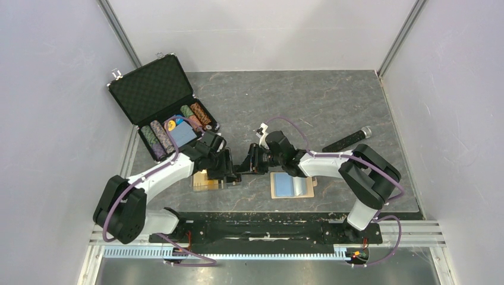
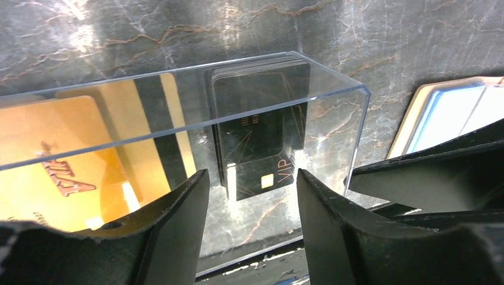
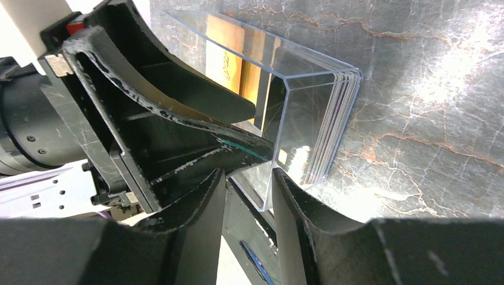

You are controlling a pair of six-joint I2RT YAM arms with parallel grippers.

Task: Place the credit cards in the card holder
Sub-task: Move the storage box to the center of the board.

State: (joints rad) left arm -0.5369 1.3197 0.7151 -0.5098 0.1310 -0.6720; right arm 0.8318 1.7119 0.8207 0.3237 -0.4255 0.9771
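Credit cards: a black stack (image 2: 261, 136) and an orange-gold stack (image 2: 59, 172) lie side by side inside the clear box (image 2: 336, 130), with the black stack at the end nearer the card holder.
Card holder (image 1: 291, 184): lies open on the table at 3 o'clock of the box, apart from it, with no card in it.
Risk, box: it is light and unsecured, so it may slide or tip if one arm pushes before the other has a firm hold, and the cards could spill.
Risk, collision: both claws crowd the same end of the box, and a small misjudged move could strike finger on finger.
Risk, cards: they are thin, slick and tightly packed, so a pinch may lift several or none.
Left gripper (image 2: 251, 175): released, jaws partly open and holding nothing. The box sits just beyond the tips; contact cannot be determined.
Right gripper (image 3: 248, 175): jaws narrowly parted and straddling the box's end wall. The wall sits close against one finger (image 3: 297, 214) and is judged not yet clamped.
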